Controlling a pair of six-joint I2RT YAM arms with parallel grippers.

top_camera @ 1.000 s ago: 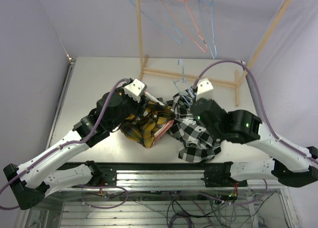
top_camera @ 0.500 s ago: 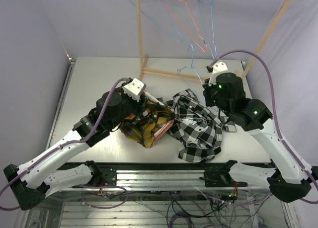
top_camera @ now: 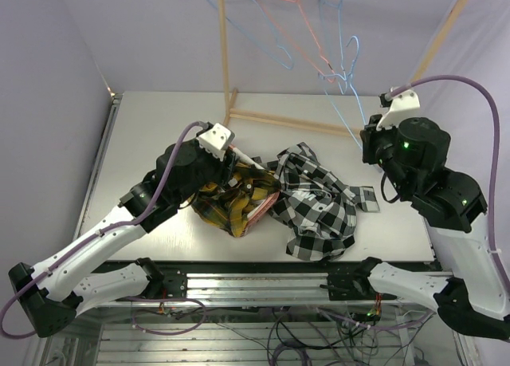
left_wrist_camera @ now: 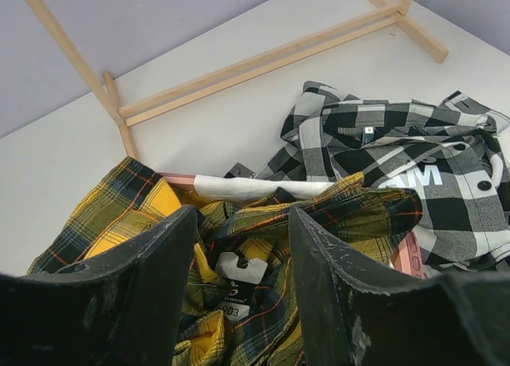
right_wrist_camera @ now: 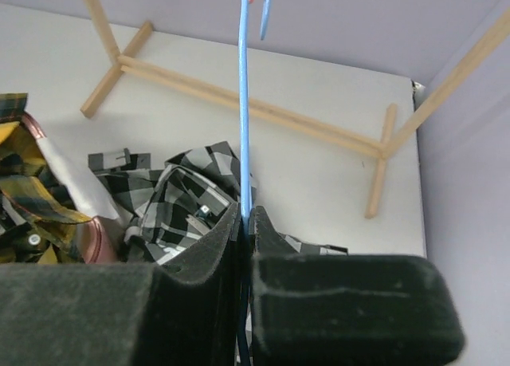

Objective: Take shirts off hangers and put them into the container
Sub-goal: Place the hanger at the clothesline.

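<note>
My right gripper [top_camera: 369, 145] is raised at the right and shut on the wire of a light blue hanger [top_camera: 356, 119], which stands bare in front of the fingers [right_wrist_camera: 244, 103]. The black-and-white checked shirt [top_camera: 319, 202] lies crumpled on the table, one edge against the container. The salmon-pink container [top_camera: 267, 210] holds the yellow-and-black plaid shirt [left_wrist_camera: 119, 198] over a strip of white shirt [left_wrist_camera: 255, 186]. My left gripper [left_wrist_camera: 239, 254] hangs open just above the plaid shirt with nothing between its fingers.
A wooden rack [top_camera: 224, 55] stands at the back, its base bars [top_camera: 303, 124] on the table. Two light blue hangers [top_camera: 271, 43] and a pink-red one [top_camera: 307, 43] hang from its top rail. A wall lies close on the right.
My right arm has risen and swung right, lifting the blue hanger out of the checked shirt, which stayed on the table. The left arm has not moved.
</note>
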